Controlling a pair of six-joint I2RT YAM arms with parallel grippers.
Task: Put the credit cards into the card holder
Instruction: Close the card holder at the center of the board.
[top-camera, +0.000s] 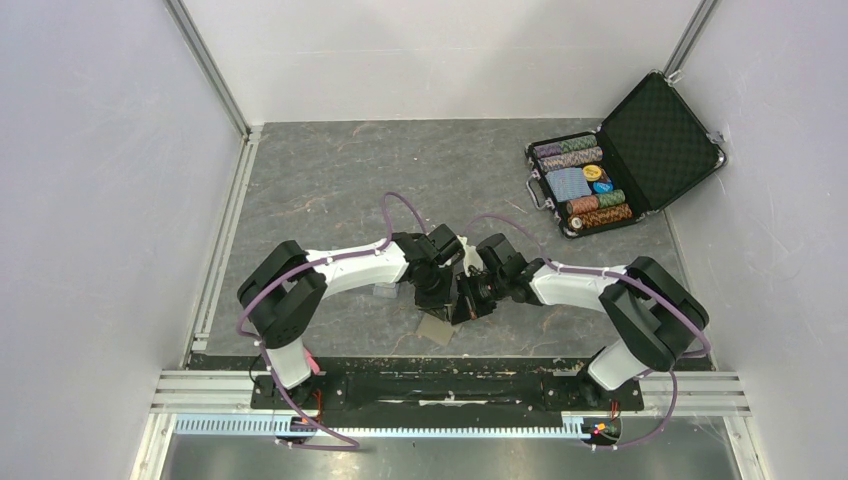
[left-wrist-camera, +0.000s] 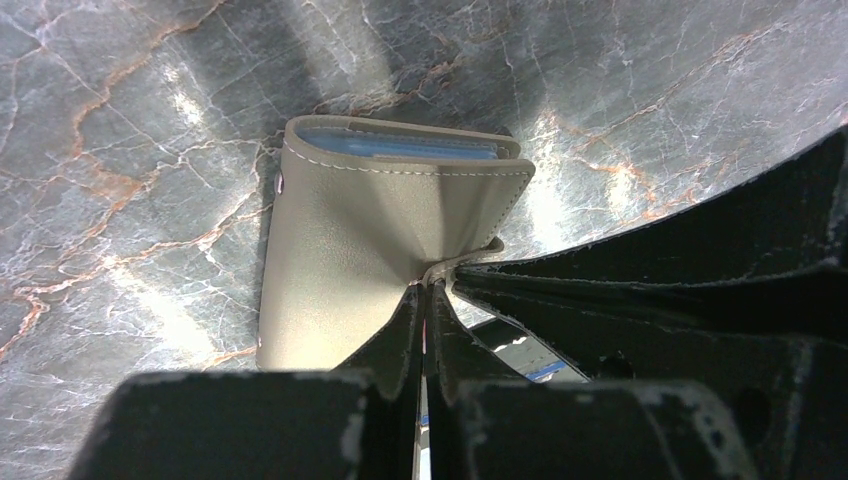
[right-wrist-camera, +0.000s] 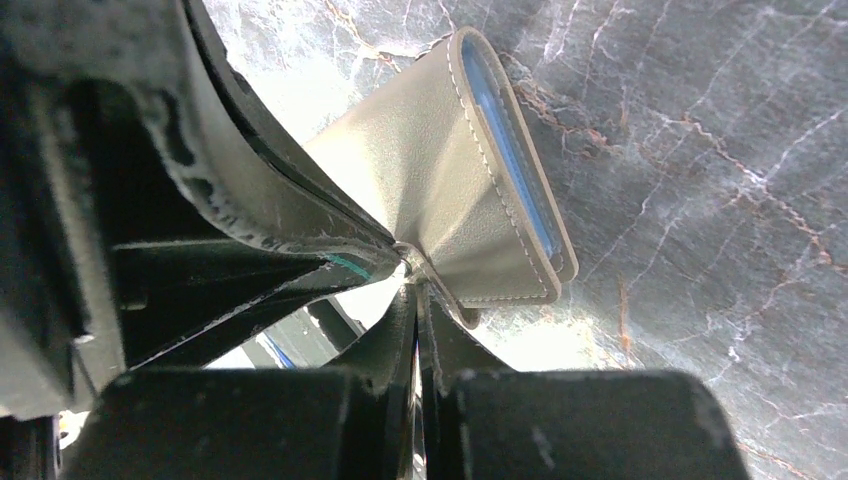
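Card holder (left-wrist-camera: 350, 250) over desk (left-wrist-camera: 120, 150), between both arms | wrist views show its blue pocket edge, overhead only a tan corner | left fingers (left-wrist-camera: 395, 340) and right fingers (right-wrist-camera: 390, 345) pinch one flap edge

A counter (top-camera: 330, 170) of dark grey marbled stone with rust-orange veins fills the floor of the enclosure. Plain pale grey walls (top-camera: 90, 150) close it in on the left, back and right. Aluminium rails (top-camera: 222, 240) run along its left edge and up the back corners. Another aluminium rail (top-camera: 200, 385) crosses the near edge. In the left wrist view, bright light glares (left-wrist-camera: 560, 200) off the polished stone.
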